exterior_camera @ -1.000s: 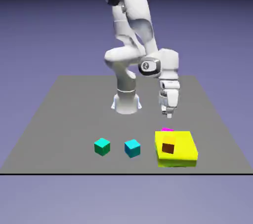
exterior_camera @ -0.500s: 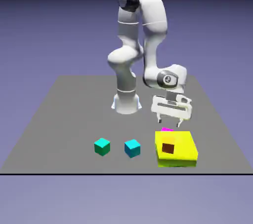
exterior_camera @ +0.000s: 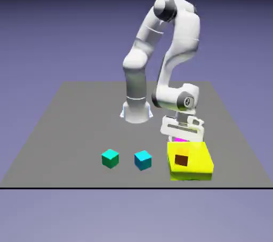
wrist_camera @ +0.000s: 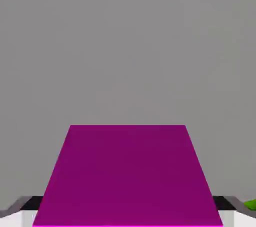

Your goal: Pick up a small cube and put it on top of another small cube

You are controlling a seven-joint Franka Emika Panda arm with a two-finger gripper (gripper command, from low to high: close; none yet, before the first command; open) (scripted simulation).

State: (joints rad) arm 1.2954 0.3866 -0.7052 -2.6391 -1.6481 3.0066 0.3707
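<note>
The small magenta cube [exterior_camera: 180,139] sits on the grey table just behind the yellow block, only its top edge showing in the exterior view. My gripper [exterior_camera: 181,138] has come straight down over it, and the block hides the fingertips. In the hand view the magenta cube [wrist_camera: 127,176] fills the lower middle, reaching to both grey fingertips [wrist_camera: 227,205], so the gripper is shut on it. Two small teal cubes [exterior_camera: 110,158] [exterior_camera: 143,160] stand side by side toward the exterior view's left of the block.
A large flat yellow block [exterior_camera: 190,162] with a brown square [exterior_camera: 182,160] on top lies directly in front of the magenta cube, near the table's front edge [exterior_camera: 80,186]. The robot's base [exterior_camera: 136,112] stands behind.
The hand has turned, dropped from above the table down to the magenta cube, and its fingers have gone from wide open to shut on the cube.
</note>
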